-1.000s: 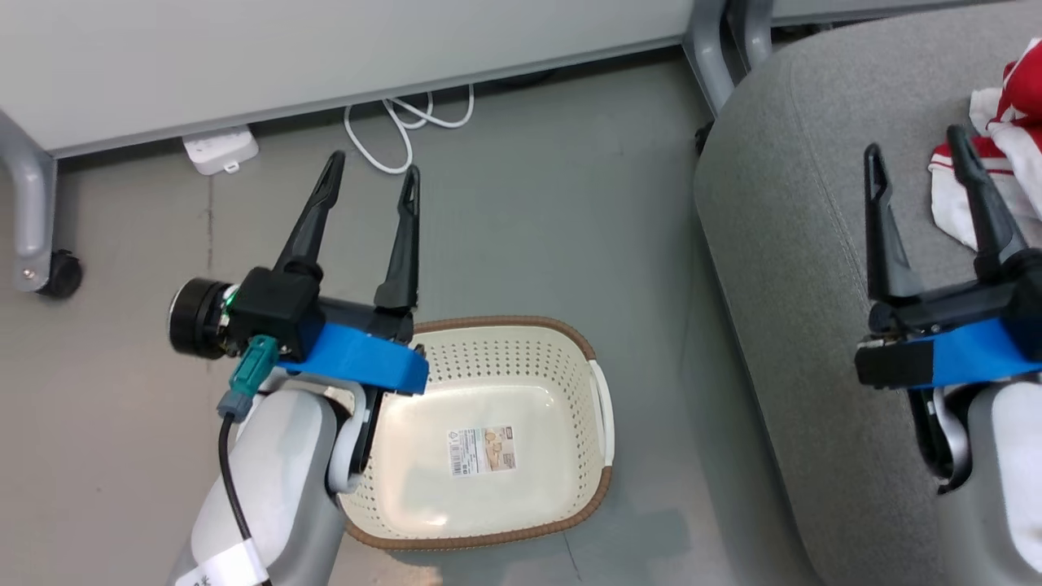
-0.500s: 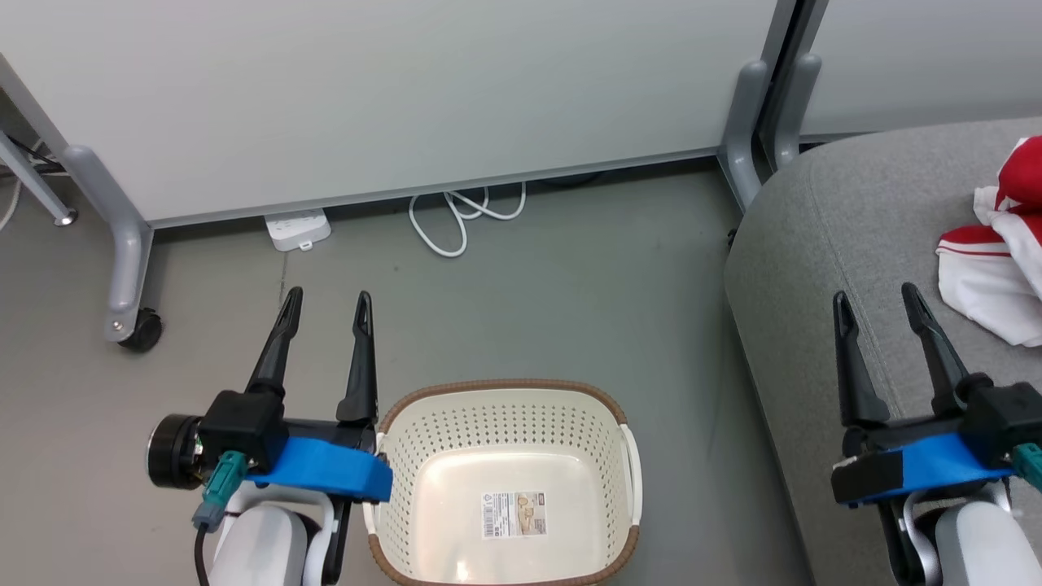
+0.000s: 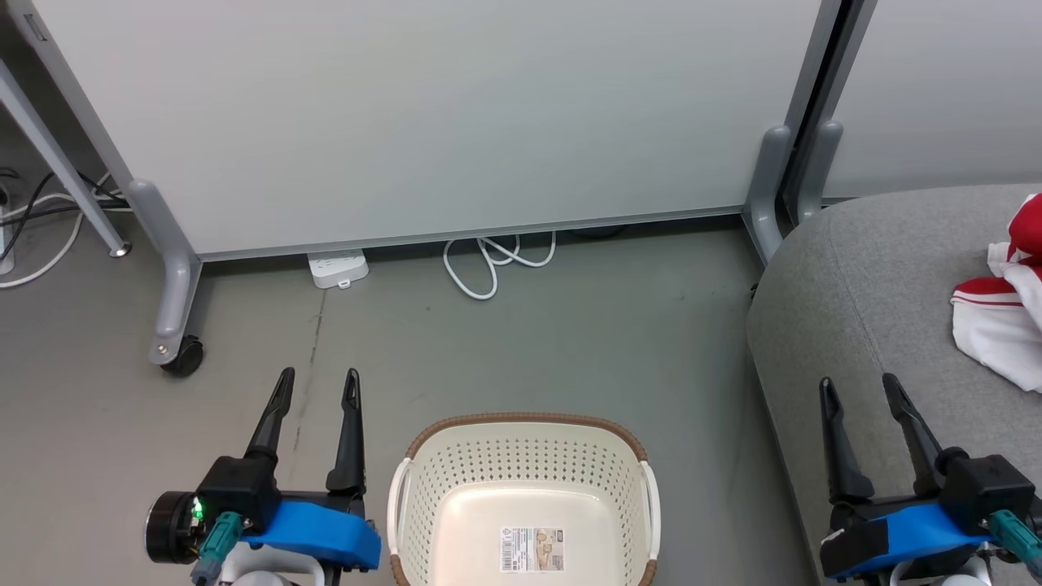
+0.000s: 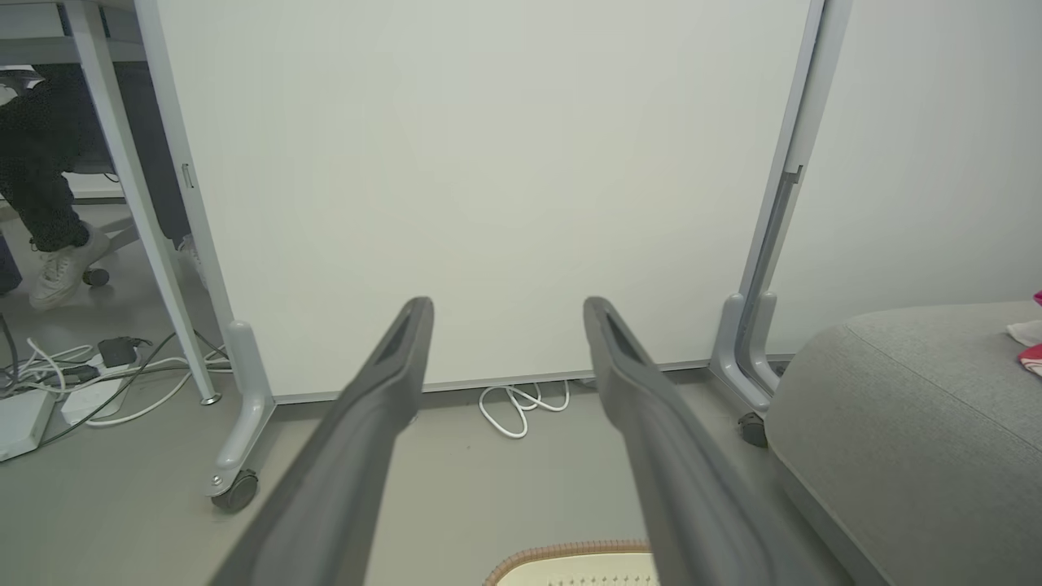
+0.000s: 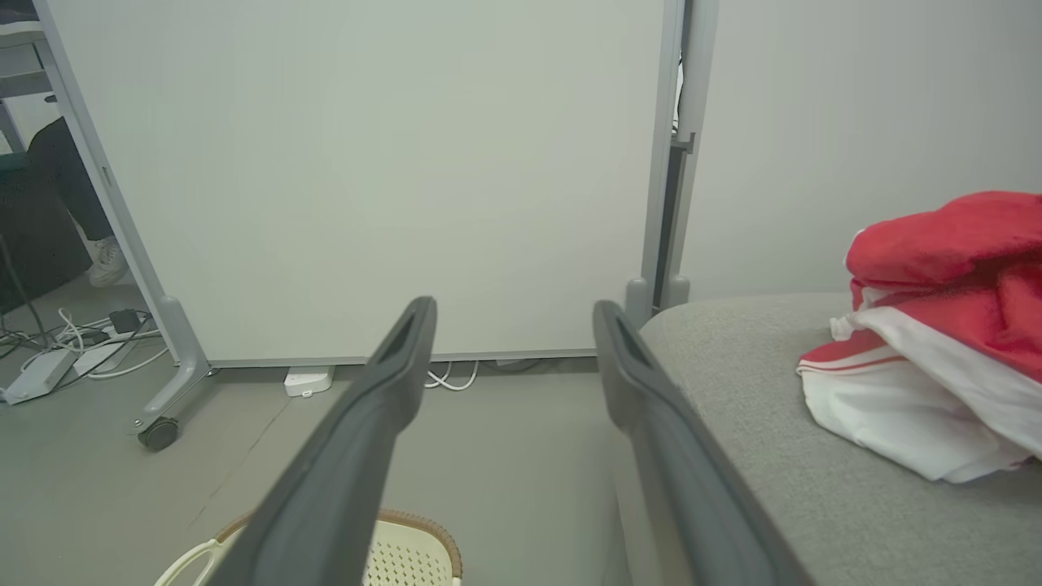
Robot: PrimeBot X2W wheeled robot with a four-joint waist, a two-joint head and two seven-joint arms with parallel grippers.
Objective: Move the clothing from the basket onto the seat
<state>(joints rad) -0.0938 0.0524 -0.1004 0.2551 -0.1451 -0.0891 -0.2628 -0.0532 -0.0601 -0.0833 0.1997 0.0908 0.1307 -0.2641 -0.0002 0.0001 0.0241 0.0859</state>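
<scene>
Basket [image 3: 488, 480] on floor [image 3: 570, 342]; clothing [image 3: 997, 338] on seat [image 3: 863, 293].

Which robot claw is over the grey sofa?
The right gripper: it hovers over the seat; the left gripper is over floor beside the basket.

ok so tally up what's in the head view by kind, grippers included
gripper: 2, left gripper and right gripper, both open
basket: 1
seat: 1
clothing pile: 1, on the seat
power strip: 1
white cable: 2
total: 8
</scene>
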